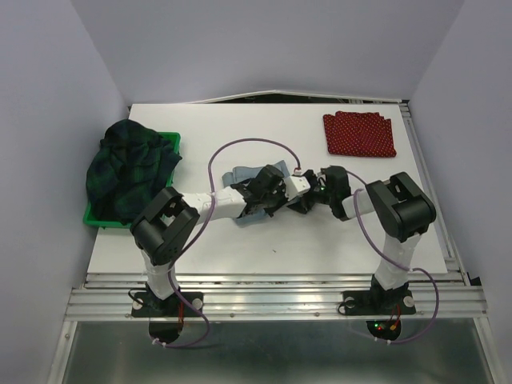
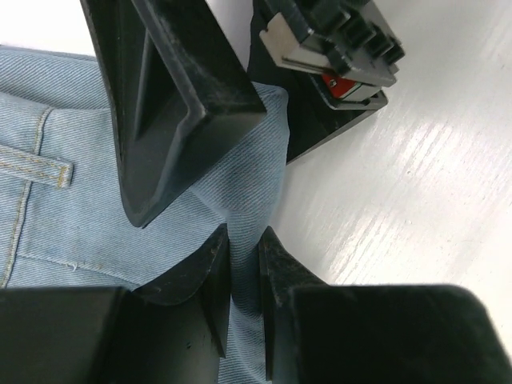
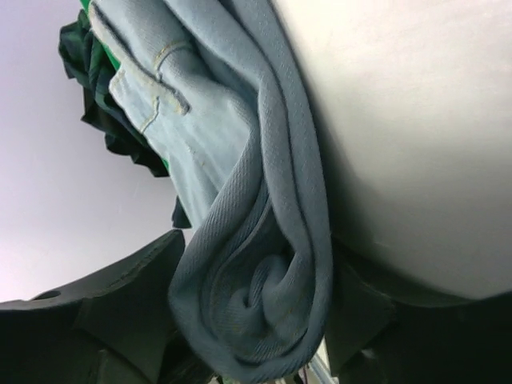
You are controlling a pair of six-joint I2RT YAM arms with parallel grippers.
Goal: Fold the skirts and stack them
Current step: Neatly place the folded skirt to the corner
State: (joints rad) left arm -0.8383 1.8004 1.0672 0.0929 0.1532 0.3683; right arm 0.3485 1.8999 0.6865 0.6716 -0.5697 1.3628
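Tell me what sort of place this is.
Probably a lab robot cell: bare white table boxed in by plain panel walls, aluminium rail frame at the front, left claw shut and right claw closing on a denim skirt.

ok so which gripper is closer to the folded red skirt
Right. The right gripper, closing on the denim skirt mid-table, sits just near-left of the red skirt at the far right; the left gripper grips the same denim slightly further left.

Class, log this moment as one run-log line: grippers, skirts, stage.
stage: folding denim skirt | left gripper: shut on it | right gripper: closing on it | red skirt: folded, far right | plaid skirt: in green bin
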